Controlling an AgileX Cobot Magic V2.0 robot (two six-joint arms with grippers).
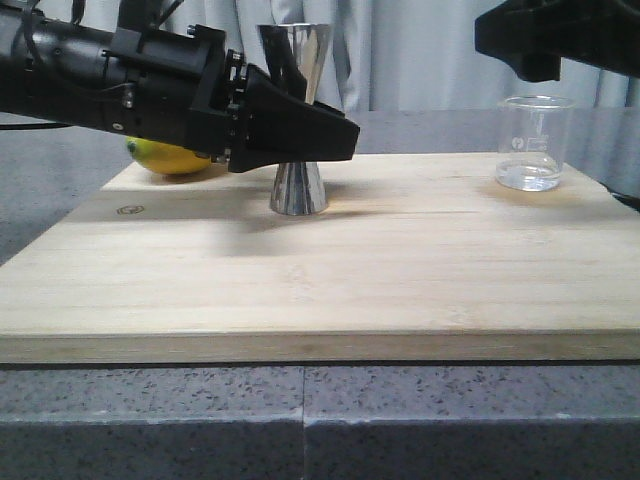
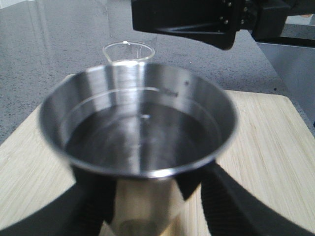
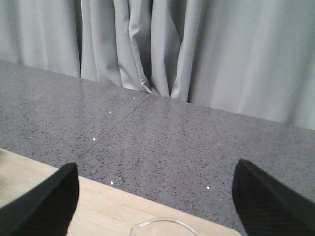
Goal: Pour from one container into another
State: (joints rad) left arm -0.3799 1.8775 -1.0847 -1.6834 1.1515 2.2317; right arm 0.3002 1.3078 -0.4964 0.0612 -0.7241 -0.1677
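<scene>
Front view: one steel jigger [image 1: 298,120] stands upright on the wooden board [image 1: 320,270], the left pincer [image 1: 335,140] half open around its waist. One glass beaker [image 1: 534,143], white marks unreadable, stands at the board's right rear under the right pincer [image 1: 530,45]. One lemon [image 1: 170,157] lies behind.

Left wrist view: jigger cup [image 2: 140,125] holds clear liquid.

Right wrist view: fingers [image 3: 47,201] spread wide, empty, above beaker rim [image 3: 162,227].

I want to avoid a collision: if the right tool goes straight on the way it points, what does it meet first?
Probably the curtain at the back: the right tool points level and passes above the glass beaker. Depth is unclear.
</scene>
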